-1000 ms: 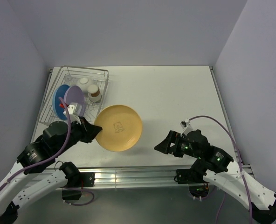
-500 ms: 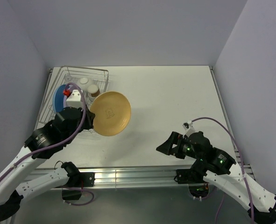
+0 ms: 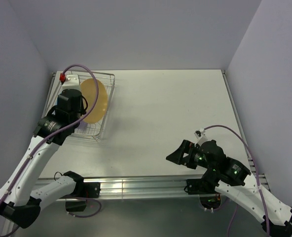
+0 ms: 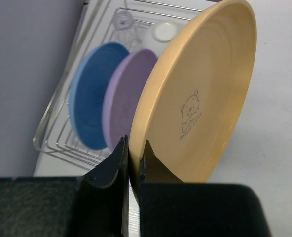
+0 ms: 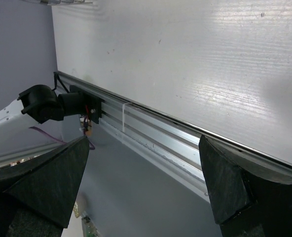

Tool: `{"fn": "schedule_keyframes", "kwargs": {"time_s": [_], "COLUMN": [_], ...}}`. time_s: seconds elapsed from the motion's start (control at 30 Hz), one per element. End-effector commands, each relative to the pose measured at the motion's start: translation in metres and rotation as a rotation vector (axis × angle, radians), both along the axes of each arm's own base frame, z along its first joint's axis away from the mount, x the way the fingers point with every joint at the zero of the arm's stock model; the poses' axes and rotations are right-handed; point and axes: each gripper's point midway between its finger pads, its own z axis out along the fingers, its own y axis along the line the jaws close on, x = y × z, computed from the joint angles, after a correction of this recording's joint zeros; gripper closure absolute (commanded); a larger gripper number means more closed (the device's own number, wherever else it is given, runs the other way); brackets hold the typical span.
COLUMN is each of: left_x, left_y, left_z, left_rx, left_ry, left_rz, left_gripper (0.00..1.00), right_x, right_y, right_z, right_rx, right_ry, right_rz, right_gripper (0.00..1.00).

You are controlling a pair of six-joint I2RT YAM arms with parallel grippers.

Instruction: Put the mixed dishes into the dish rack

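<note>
At nine o'clock of your yellow plate [image 4: 205,89] the purple plate [image 4: 128,98] stands close; a glass [image 4: 124,20] stands off toward eleven o'clock; the table [image 4: 284,148] at three lies open.

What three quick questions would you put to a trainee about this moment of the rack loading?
1. True or false: the left end effector is shut on the rim of the yellow-orange plate.
2. Which plate stands on edge right beside the purple plate in the dish rack? A. the blue plate B. a green plate C. a red plate
3. In a few words: what does the right end effector hold?

Key: 1 true. 2 A. 3 Nothing; it is open, over the table's near edge.
</note>
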Motion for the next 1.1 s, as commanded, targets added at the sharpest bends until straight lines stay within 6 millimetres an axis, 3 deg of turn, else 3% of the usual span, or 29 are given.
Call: {"fn": "schedule_keyframes", "kwargs": {"time_s": [0.0, 0.13, 0.47, 1.07], "left_x": [0.012, 0.014, 0.014, 0.023], "left_y": [0.019, 0.039, 0.067, 0.069], "left_z": [0.023, 0.018, 0.007, -0.037], "left_rx": [0.036, 0.089, 0.150, 0.233], "left_ry": [-0.078, -0.061, -0.040, 0.026], "left_rz": [0.040, 0.119, 0.267, 0.268], "left_gripper": [1.00, 1.00, 1.00, 1.00], "right_x": [0.002, 0.001, 0.000, -0.001], "right_y": [-0.003, -0.003, -0.001, -0.001], "right_z": [-0.002, -0.003, -0.005, -0.007], "right_rx": [-0.001, 0.006, 0.024, 0.028], "right_ry": [0.000, 0.001, 0.013, 0.019], "right_rz": [-0.022, -0.024, -0.025, -0.025], "right_gripper": [0.01, 0.01, 0.01, 0.01]}}
